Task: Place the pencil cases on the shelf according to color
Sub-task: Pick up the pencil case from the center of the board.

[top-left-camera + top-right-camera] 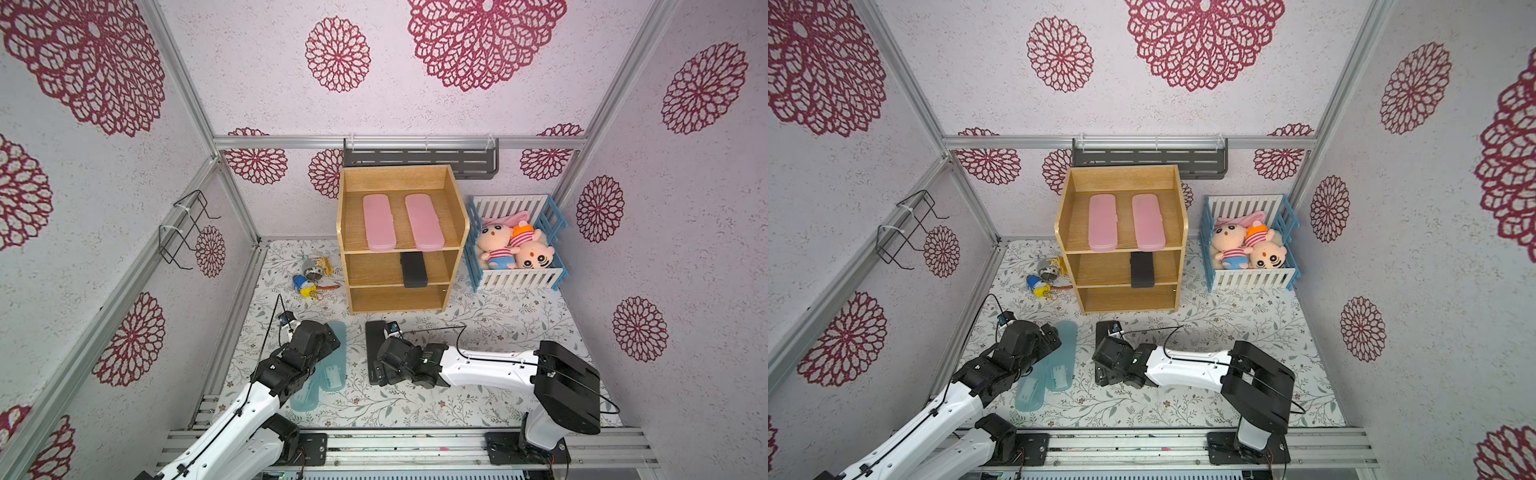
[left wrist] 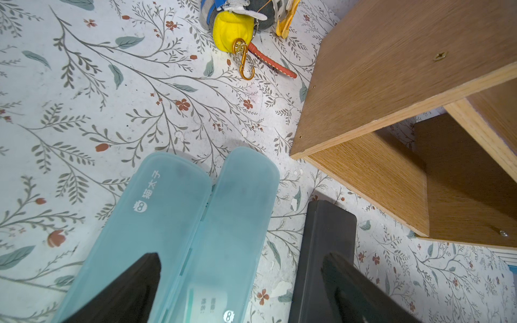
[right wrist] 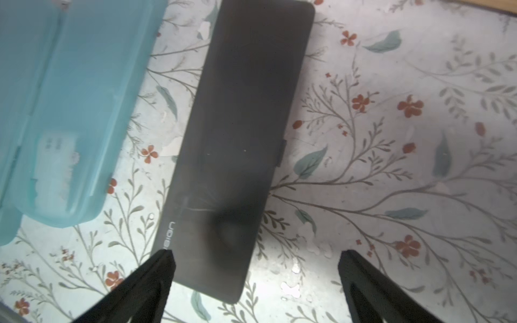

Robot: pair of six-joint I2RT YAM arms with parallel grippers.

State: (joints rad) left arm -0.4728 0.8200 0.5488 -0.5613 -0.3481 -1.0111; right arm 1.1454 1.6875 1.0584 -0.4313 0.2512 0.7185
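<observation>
Right wrist: black pencil case [image 3: 237, 139] lies beneath right gripper [image 3: 257, 254], jaws spread.

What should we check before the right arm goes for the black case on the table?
1. right gripper open: ok.
2. black case on the table centred between the jaws: not ok, it sits toward one finger.
3. blue cases apart from it: ok, gap visible.
4. Room on the shelf middle tier beside the shelved black case: ok.
5. left gripper clear of the grasp: ok; it is open and hovers close by.
</observation>
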